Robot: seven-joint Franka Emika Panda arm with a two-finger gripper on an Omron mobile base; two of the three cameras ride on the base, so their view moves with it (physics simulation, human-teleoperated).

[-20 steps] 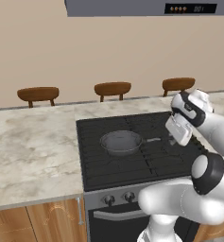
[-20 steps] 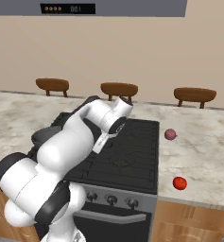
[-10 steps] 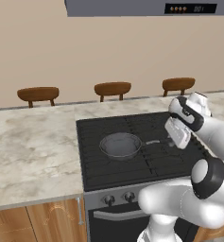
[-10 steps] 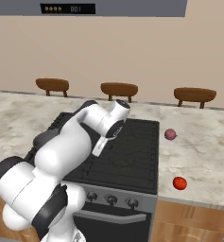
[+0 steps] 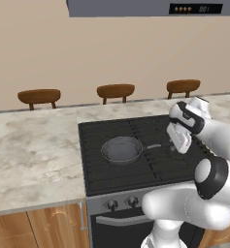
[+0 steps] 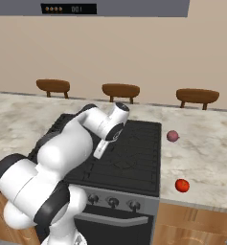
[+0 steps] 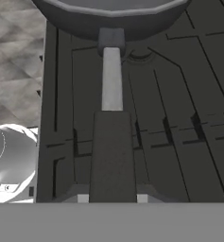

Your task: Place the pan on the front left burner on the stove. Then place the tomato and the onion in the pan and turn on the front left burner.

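The gripper (image 7: 112, 198) is clamped on the handle of 1 pan (image 5: 122, 149) (on the stove (image 5: 136, 169)), with 1 tomato (image 6: 182, 185) and 1 onion (image 6: 172, 136) on the counter (image 6: 201, 158).

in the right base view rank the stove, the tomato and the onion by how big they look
1. the stove, by far the largest.
2. and 3. the tomato and the onion look about alike; the tomato is nearer the camera, so I won't rank them.

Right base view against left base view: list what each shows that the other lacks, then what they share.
Right base view alone: the tomato and the onion on the counter right of the stove. Left base view alone: the pan's handle running toward the gripper. Both: the stove, the pan (partly hidden by the arm in the right base view), three stools and the arm.
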